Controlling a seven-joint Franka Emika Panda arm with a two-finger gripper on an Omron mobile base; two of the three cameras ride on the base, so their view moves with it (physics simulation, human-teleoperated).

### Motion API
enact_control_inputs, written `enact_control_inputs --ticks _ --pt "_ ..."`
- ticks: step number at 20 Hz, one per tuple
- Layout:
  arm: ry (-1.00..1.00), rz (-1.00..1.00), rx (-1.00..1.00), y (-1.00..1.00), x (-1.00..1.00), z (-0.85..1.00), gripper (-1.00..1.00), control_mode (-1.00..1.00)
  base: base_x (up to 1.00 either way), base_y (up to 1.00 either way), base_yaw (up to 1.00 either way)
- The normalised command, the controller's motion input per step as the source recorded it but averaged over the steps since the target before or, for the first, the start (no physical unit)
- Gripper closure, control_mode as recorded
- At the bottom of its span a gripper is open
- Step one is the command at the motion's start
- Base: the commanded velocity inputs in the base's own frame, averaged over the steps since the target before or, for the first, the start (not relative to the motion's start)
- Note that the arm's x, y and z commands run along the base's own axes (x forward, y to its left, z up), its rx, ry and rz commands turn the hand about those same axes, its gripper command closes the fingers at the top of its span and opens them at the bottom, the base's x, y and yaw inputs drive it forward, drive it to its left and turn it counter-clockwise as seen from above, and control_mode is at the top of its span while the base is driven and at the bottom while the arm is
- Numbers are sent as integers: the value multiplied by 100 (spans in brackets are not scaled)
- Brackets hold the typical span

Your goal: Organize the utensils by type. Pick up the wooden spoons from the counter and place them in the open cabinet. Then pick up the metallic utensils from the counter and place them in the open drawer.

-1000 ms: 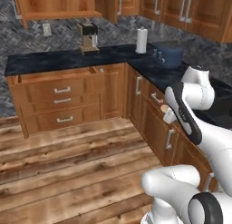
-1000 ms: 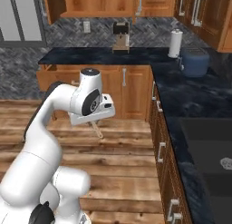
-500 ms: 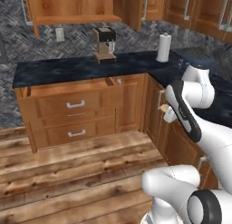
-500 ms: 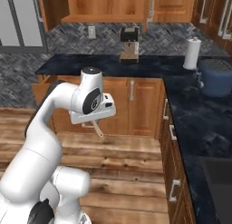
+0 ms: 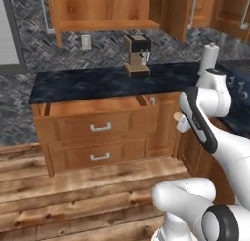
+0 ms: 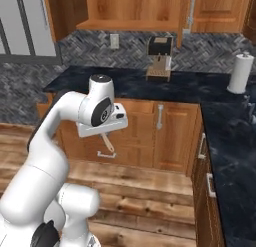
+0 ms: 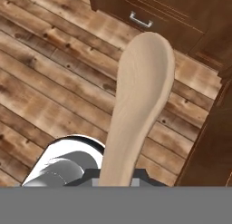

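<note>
The end effector (image 6: 106, 137) hangs out in front of the lower cabinets, above the plank floor (image 7: 54, 78), and is closed on a pale tan wooden spoon (image 7: 136, 105). In the hand view the spoon runs straight out from between the finger tips at the bottom edge, its handle narrow there and widening to the oval bowl at the far end, with the floor and a lower drawer front behind it. In the right base view the spoon (image 6: 107, 143) pokes down and slightly right from under the white hand, clear of the surface and of the cabinet fronts. In the left base view the hand is mostly hidden behind the arm's forearm; only a pale rounded bit near the wrist shows, and I cannot tell there whether it is the spoon. The black marble-look surface (image 5: 97, 81) runs along the far wall, with a coffee machine (image 5: 137, 55) standing on it toward the right and a paper towel roll (image 6: 238, 73) further right at the corner. Below its front edge the top drawer (image 5: 93, 108) is pulled open, showing a flat wooden bottom, with a squared silver handle (image 5: 100, 127) on its front. Above the surface, the wall cabinet (image 5: 105, 10) stands open, its plain wooden shelf visible, well above and to the far left of the end effector in the left base view. Whether any utensils lie on the surface is too small to tell.
</note>
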Motion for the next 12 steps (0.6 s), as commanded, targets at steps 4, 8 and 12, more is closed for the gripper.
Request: enact_control_inputs --ticks 4,8,12 --pt "0 0 0 0 0 0 100 100 73 43 2" --pt "0 0 0 0 0 0 100 100 80 26 1" --pt "0 0 0 0 0 0 100 100 69 23 0"
